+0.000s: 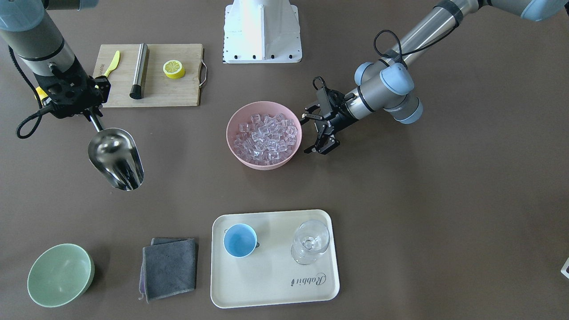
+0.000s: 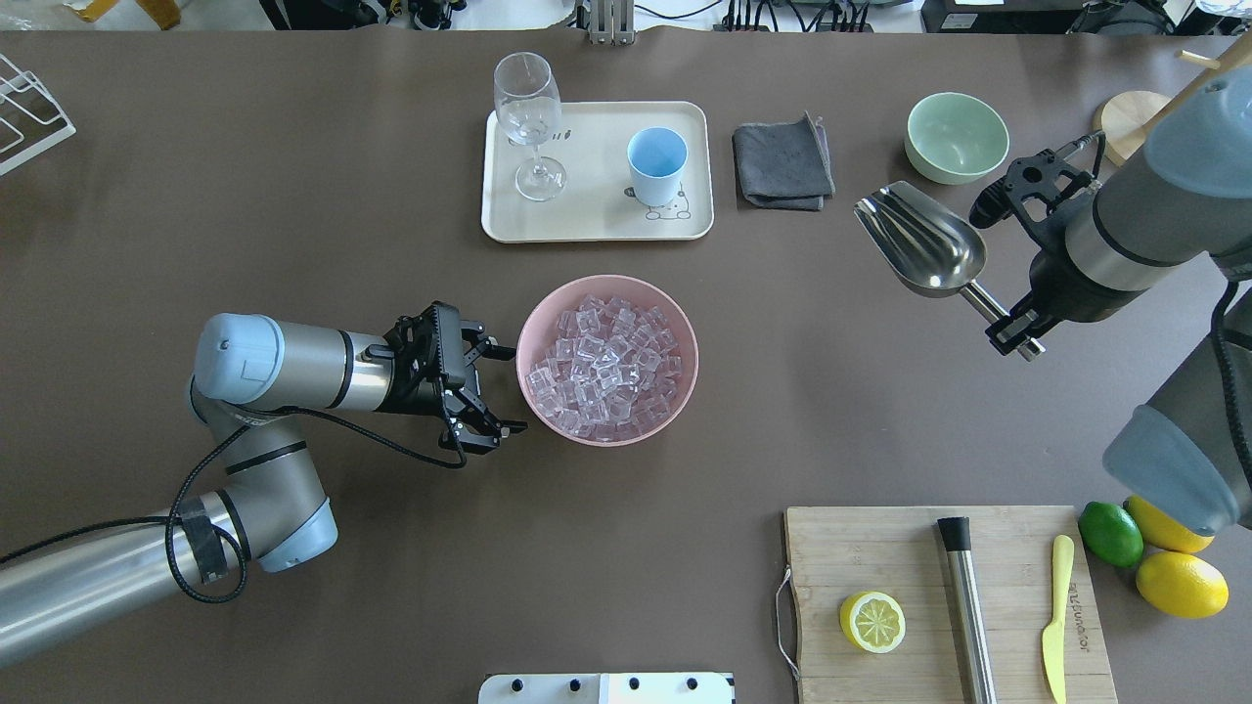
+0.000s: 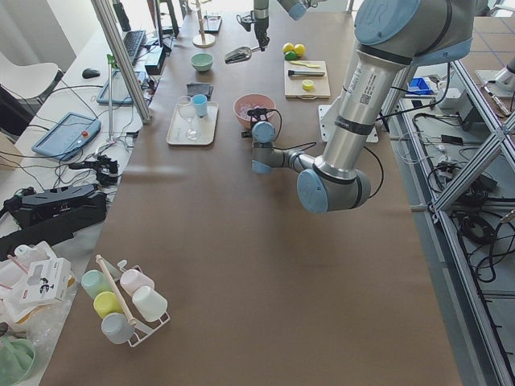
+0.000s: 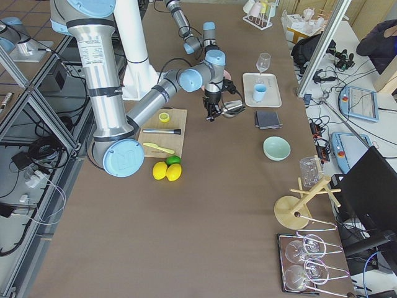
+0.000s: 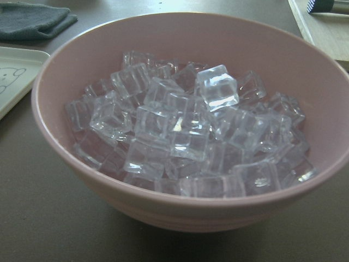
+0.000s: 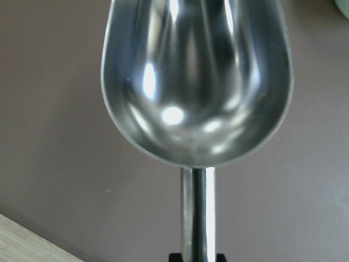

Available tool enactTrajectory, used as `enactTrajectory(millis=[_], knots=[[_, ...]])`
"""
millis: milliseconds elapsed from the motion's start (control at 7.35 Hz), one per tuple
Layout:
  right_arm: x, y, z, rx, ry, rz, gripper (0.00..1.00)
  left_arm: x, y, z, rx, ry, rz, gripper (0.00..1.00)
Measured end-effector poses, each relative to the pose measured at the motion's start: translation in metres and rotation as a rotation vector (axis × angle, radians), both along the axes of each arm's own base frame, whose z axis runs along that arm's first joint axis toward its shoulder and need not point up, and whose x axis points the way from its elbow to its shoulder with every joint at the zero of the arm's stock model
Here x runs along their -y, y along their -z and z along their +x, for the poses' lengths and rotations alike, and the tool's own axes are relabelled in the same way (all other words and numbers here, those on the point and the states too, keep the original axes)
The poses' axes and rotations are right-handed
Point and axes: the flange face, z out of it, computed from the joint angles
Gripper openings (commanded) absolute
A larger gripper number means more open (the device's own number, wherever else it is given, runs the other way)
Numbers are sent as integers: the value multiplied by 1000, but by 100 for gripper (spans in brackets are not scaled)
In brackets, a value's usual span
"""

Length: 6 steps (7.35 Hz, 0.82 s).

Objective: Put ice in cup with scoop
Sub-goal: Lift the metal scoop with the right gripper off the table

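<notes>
Many clear ice cubes (image 2: pixel 606 357) fill a pink bowl (image 2: pixel 608 281) at the table's middle; they also show in the left wrist view (image 5: pixel 185 131). My left gripper (image 2: pixel 511 389) is open and empty, its jaws spread right beside the bowl's rim. My right gripper (image 2: pixel 1012 332) is shut on the handle of the steel scoop (image 2: pixel 919 240), held above the table; the scoop's trough (image 6: pixel 196 76) is empty. The light-blue cup (image 2: pixel 656 161) stands upright and empty on a cream tray (image 2: pixel 587 220).
A stemmed glass (image 2: pixel 528 108) stands on the tray beside the cup. A grey cloth (image 2: pixel 782 166) and a pale green bowl (image 2: pixel 957 137) lie near the scoop. A cutting board (image 2: pixel 880 548) holds a lemon half, a steel cylinder and a yellow knife.
</notes>
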Motion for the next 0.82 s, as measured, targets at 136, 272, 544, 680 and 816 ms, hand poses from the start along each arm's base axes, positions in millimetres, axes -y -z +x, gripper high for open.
enactTrajectory(millis=[136,272,544,680,816], knots=[[5,0,6,-9,43,27,0,1,-1,-2,0,-7,1,98],[7,1,8,-21,113,67,0,1,-5,-6,-2,-10,2,98],[5,11,10,-19,276,165,0,1,-11,-12,-13,-9,9,98],[4,19,10,-21,358,214,0,2,-12,-14,-15,-6,10,98],[4,36,8,-35,430,232,0,3,-12,-16,-17,-2,11,98]])
